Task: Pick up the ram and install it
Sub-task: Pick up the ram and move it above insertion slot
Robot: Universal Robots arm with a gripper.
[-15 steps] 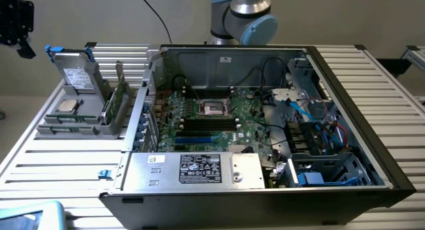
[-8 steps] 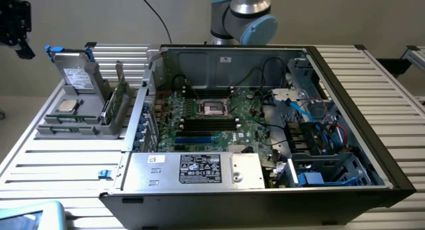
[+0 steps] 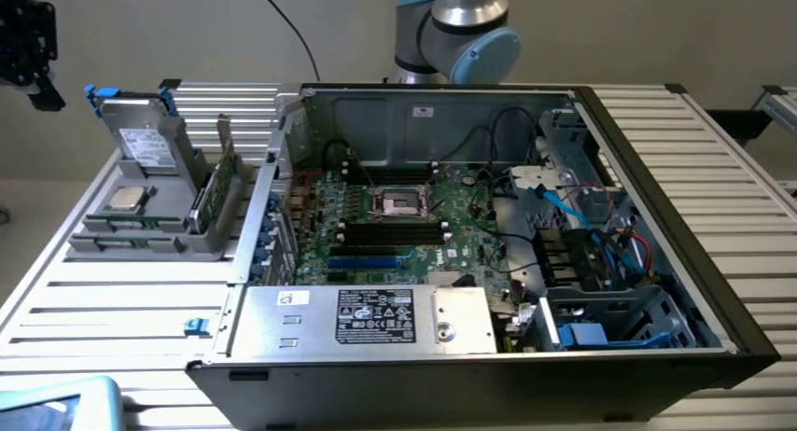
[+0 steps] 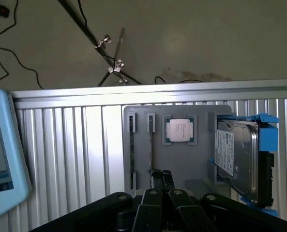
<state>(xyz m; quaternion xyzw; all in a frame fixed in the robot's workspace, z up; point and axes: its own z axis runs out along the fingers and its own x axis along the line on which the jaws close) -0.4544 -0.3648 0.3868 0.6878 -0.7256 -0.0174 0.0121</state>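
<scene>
1. Our gripper (image 4: 161, 178) is closed, fingertips pressed together, holding nothing.
2. The ram (image 4: 151, 145) stands on edge in the grey tray (image 4: 184, 162), just beyond the fingertips and beside the processor (image 4: 179, 130).
3. Its long axis runs straight away from our fingertips.

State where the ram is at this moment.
The ram sits in a slot of the grey holder on the exterior view's left, outside the computer case, right beside the silver processor chip.

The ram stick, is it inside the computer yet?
Not yet. The ram stands on edge in the grey holder, outside the computer case.
</scene>
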